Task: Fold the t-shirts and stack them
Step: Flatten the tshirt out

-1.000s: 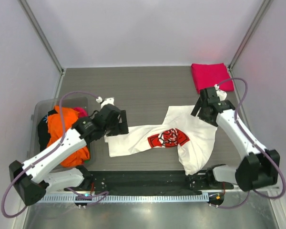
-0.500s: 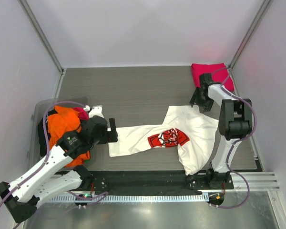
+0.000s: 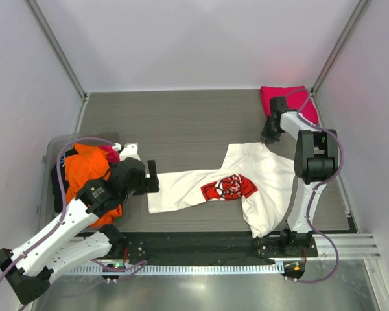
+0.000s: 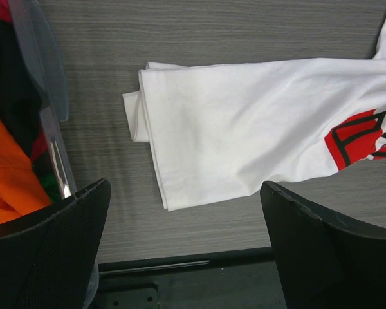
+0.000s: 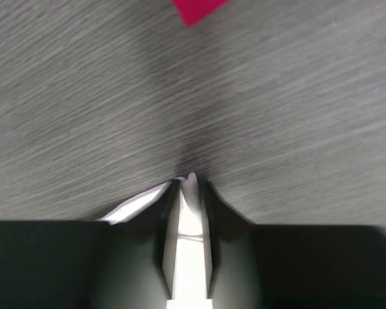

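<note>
Right gripper [image 5: 190,185] is pinched tight on a fold of the white t-shirt [image 3: 259,178], at its far corner. My left gripper [image 4: 183,193] hangs spread wide over that shirt's left end, holding nothing. Just beyond the shirt's far-right corner lies the folded pink-red tee [image 3: 286,100]. Left of the shirt, the orange tee [image 3: 84,170] sits in the clear bin [image 3: 53,146].

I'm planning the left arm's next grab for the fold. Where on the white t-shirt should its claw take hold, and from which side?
Probably the near corner of the white t-shirt at its left end, coming straight down from above. That end lies flat on the table, its edge doubled, and the open left claw hovers over it.
</note>
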Motion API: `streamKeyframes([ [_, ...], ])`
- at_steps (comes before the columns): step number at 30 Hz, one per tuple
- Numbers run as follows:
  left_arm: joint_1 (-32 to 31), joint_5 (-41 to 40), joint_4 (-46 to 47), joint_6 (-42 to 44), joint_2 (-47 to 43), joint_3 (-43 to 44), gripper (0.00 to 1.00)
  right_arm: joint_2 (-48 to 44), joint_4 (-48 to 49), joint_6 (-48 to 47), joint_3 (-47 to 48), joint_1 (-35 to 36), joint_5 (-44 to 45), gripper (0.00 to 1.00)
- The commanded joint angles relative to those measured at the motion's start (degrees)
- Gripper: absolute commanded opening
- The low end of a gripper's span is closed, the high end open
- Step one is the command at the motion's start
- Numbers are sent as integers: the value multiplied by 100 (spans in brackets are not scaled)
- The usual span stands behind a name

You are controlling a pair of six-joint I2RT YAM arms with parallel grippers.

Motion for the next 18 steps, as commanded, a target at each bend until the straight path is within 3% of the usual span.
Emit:
streamKeyframes([
  [1, 22, -161, 144, 22, 150, 29, 99, 44, 210, -63, -141, 70, -391, 8],
  [2, 22, -160, 144, 22, 185, 29, 99, -9, 201, -63, -115, 70, -575, 1],
  [8, 22, -204, 170, 13, 141, 3, 98, -904, -263, -72, 640, 228, -902, 1],
  [13, 31, -310, 126, -31, 132, 3, 97, -2354, -1046, -221, 1862, 500, -893, 1],
  [16, 22, -389, 65, -75, 141, 29, 96, -3469, -1205, -169, 1776, 509, -875, 1],
  [18, 22, -485, 30, -128, 115, 55, 95, -4093, -1205, -203, 1243, 501, -797, 1],
])
